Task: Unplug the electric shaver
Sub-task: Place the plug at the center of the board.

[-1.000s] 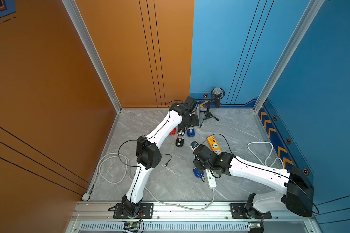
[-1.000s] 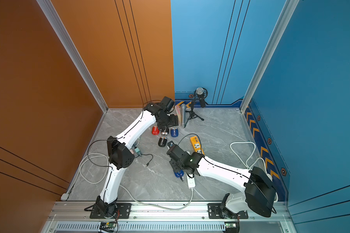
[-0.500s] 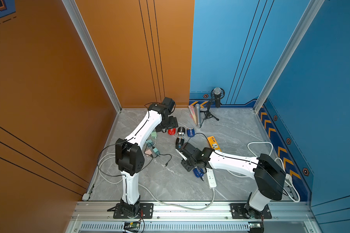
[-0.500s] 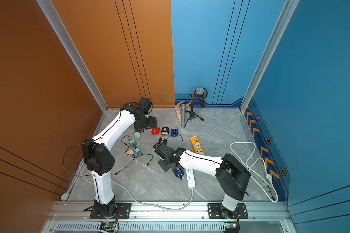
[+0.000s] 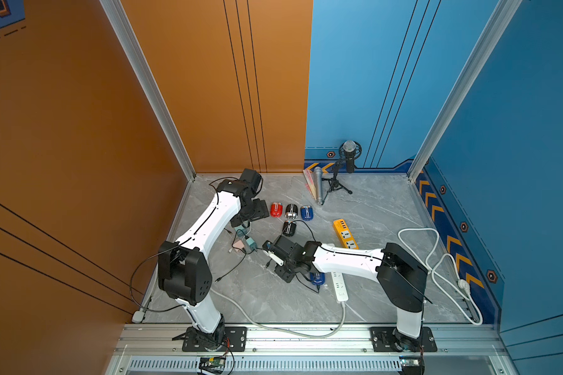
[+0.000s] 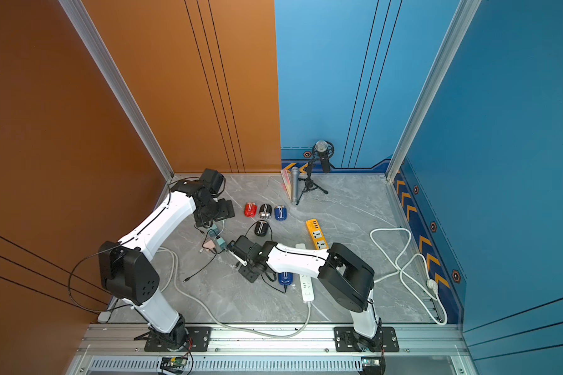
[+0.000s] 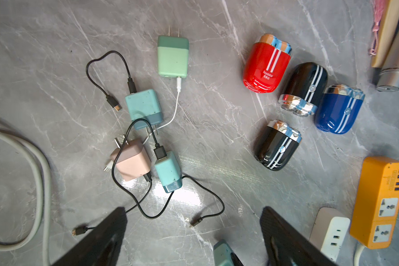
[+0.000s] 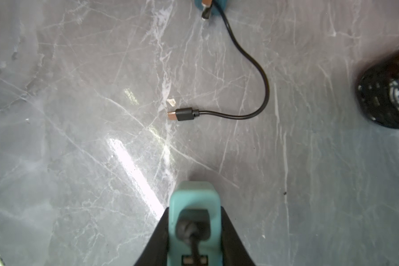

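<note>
Your right claw (image 8: pixel 195 209) is pinching a teal charger (image 8: pixel 194 195) over the grey marble counter (image 5: pixel 371 207), left claw (image 7: pixel 194 209) spread wide. Blue shaver (image 5: pixel 317 278) sits just behind the right claw. Orange wall (image 5: pixel 208 81) and blue wall (image 5: pixel 355 81) box it in.

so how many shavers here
5: red shaver, black shaver, blue shaver in a row; second black shaver beside them; second blue shaver by the white power strip, partly hidden.

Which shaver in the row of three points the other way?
The black shaver in the middle, between the red shaver and the blue shaver: its silver heads point opposite to theirs.
</note>
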{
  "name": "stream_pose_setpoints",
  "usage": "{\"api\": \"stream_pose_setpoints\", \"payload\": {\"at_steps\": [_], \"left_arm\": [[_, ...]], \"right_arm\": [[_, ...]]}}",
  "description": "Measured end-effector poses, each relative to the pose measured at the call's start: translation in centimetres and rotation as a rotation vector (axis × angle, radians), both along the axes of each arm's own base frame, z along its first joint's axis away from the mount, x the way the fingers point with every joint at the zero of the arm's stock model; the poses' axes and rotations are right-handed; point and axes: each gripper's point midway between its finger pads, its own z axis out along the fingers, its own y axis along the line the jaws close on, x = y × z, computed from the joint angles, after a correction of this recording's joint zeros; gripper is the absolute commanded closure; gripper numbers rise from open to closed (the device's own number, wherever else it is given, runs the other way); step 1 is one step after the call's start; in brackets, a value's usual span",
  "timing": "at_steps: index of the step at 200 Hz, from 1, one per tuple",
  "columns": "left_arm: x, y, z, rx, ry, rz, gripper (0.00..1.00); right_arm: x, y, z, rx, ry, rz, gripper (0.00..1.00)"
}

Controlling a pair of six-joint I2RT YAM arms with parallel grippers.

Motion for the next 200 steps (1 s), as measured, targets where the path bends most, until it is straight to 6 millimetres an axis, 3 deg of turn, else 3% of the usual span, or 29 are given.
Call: {"api": "stream_pose_setpoints", "payload": {"at_steps": [22,85,111,135,200], "left_arm": [[-0.3,0.1,-0.4,0.002,0.006,0.001,0.06],[-0.6,0.7,-0.8,0.000,0.001,0.012,0.06],[-0.4,0.8,-0.8,-0.005,-0.004,0.013,0.06],[-0.6,0.9,-1.2,-0.005,0.006,0.008,0.06],[-1.5,1.4,-1.5,-0.018,0.016,-0.003,0.06]], "right_arm": [[-0.2,0.1,-0.1,-0.018,-0.031,0.002,0.72],[-0.6,0.7,-0.3,-0.162,-0.286,0.027,0.73],[-0.4,0.5,-0.4,-0.186,-0.328,0.015,0.67],[-0.6,0.7,-0.6,-0.192,-0.331,0.022,0.56],[-3.2,3.2,-1.6,-0.174,-0.302,0.078,0.41]]}}
